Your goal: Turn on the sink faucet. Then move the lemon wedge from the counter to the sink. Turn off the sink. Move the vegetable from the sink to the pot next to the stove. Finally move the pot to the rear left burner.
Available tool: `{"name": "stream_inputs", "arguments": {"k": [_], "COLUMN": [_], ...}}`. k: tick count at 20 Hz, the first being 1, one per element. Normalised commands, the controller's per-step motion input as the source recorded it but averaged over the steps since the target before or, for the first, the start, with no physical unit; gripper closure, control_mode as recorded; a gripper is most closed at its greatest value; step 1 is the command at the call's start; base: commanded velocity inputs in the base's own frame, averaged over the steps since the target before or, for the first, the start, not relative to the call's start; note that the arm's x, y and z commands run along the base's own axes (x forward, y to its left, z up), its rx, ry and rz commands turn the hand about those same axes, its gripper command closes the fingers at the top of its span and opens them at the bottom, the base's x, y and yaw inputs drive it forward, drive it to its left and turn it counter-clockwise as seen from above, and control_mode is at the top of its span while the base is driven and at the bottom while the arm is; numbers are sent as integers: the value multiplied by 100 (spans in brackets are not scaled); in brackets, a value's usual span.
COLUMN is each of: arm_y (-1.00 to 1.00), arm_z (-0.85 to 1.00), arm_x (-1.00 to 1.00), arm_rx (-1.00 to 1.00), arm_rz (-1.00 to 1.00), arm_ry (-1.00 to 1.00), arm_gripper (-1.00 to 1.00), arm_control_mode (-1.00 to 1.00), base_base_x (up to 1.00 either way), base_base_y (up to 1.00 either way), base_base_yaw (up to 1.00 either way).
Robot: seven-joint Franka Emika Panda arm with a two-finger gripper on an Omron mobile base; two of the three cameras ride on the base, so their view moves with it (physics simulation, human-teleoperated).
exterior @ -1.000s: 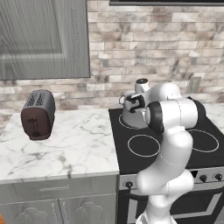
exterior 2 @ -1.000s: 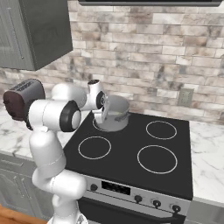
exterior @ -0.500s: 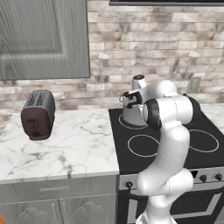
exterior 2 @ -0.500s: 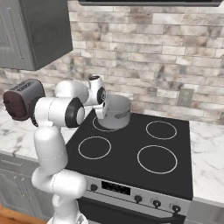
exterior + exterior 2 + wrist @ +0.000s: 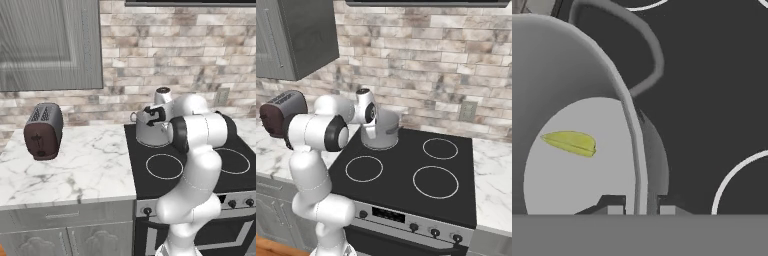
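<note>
Hand view: end effector (image 5: pixel 641 206) straddles the pot (image 5: pixel 567 65) rim with its 2 open fingertips (image 5: pixel 615 204).

One pot (image 5: pixel 151 131), one lemon wedge (image 5: pixel 570 142), one toaster (image 5: pixel 44 131), four burner rings (image 5: pixel 435 182)

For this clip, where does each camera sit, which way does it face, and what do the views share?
Left base view: behind the arm's left, looking forward and down at the counter, toaster and stove; the arm rises lower right.
Right base view: behind its right, over the cooktop; the arm rises lower left.
Hand view: on the hand, looking down the pot rim at the lemon wedge; fingertips straddle the rim.
Shared: the pot on the stove's rear left burner.
</note>
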Motion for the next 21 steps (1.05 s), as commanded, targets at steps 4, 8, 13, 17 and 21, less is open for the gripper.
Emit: {"name": "stream_inputs", "arguments": {"k": [4,8,13,17,21], "arm_y": [-3,0,0,0,0], "arm_z": [-5,-11,-6,8,35], "arm_x": [-29,-3,0,-1,-21], "arm_rx": [0,0,0,0,0], "arm_rz": [7,6,5,5,2], "arm_ry": [-5,-1,-7,-20,-19], "arm_gripper": [100,-100,-100,-100,-100], "arm_control_mode": [-100,-100,-100,-100,-100], "base_base_x": [0,0,0,0,0], "base_base_y": [0,0,0,0,0], "base_base_yaw": [0,0,0,0,0]}}
